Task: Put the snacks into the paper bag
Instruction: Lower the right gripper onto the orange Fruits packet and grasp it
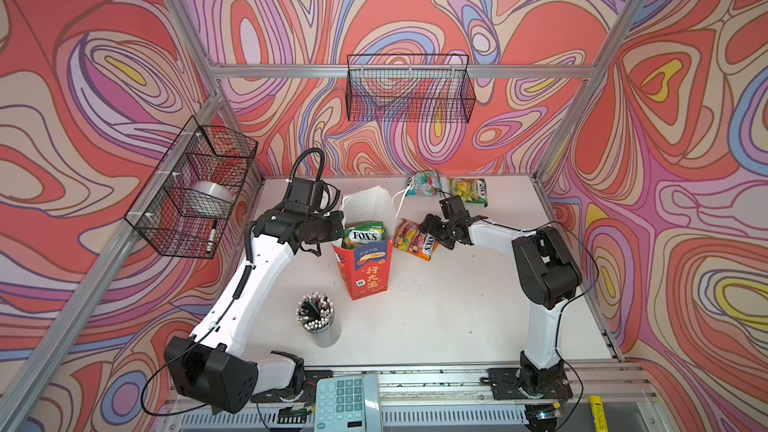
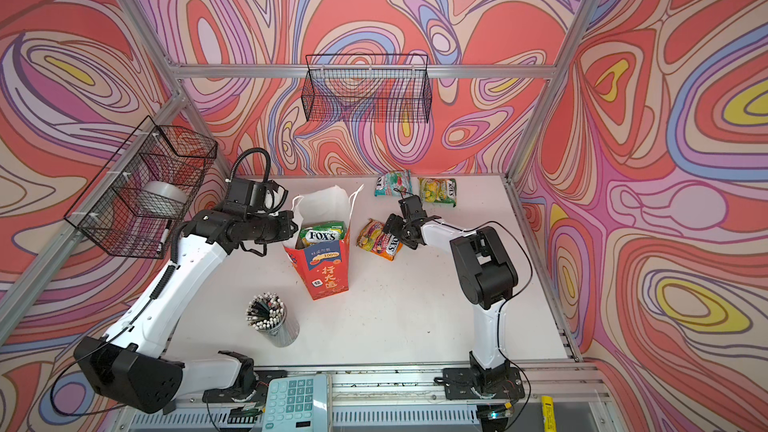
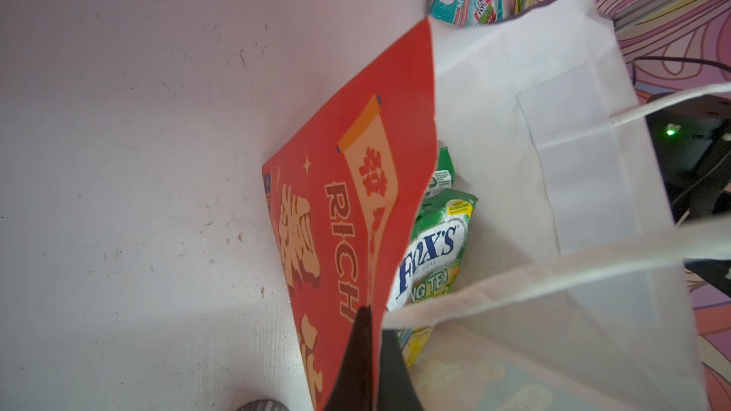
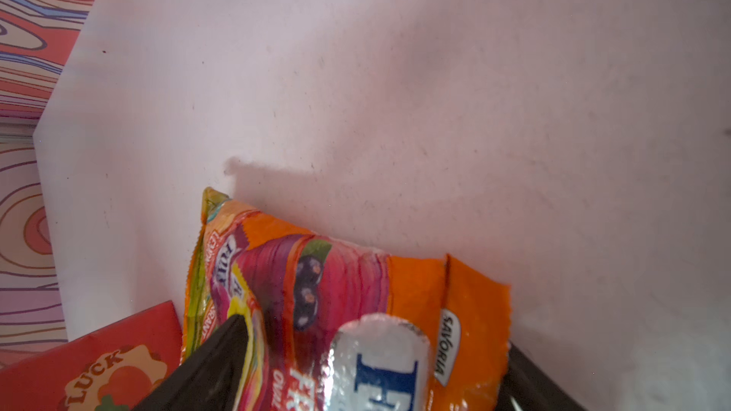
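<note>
Pinching paper bag [image 1: 362,280] with left gripper [image 3: 375,312]; right gripper [image 4: 374,334] closing around orange pouch [image 4: 415,282] alongside.

Paper bag [image 1: 362,272] upright, centre of tabletop [image 1: 457,317], packed pouches [image 1: 363,235] inside it. Left gripper [image 1: 340,221] at bag's left rim. Loose pouch [image 1: 411,238] just right of bag, between right gripper [image 1: 430,231] jaws. Rear-left pouch [image 1: 424,182] and rear-right pouch [image 1: 468,191] side by side at back edge. Pencil cup [image 1: 318,320] front-left of bag; calculator [image 1: 345,403] at front rail.

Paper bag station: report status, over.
Left gripper shut on paper bag rim. Right gripper astride orange pouch beside it, grip unconfirmed. Green pouch inside; teal pouch and yellow-green pouch loose at back. Mouth unobstructed.
</note>
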`<state>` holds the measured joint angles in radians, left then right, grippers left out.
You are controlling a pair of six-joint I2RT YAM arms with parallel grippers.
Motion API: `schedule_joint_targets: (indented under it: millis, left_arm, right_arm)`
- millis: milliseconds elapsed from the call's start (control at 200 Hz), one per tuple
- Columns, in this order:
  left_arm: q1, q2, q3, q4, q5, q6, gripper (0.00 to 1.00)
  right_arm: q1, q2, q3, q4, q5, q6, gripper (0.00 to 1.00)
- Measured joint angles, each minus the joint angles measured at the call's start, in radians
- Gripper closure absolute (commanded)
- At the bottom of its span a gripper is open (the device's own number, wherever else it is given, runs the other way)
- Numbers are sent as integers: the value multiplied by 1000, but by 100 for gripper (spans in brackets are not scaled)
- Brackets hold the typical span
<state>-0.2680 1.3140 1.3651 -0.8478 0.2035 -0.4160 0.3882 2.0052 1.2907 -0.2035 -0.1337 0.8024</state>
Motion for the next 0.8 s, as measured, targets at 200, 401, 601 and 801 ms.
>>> schedule_joint_targets:
  millis: [200,401,601,801]
  left_arm:
    - [1,0,0,7,26,-3,100]
    - [1,0,-5,11,37,-4,100]
    - [2,0,-8,23,57,-4,100]
    - [2,0,-24,50,105,-6,100]
  right_arm:
    - [46,8,18,-30,77,1,14]
    - [94,24,43,-66,171,18,22]
    - [112,25,34,-73,191,47,51]
    - [116,-10,-17,-28,179,72,76]
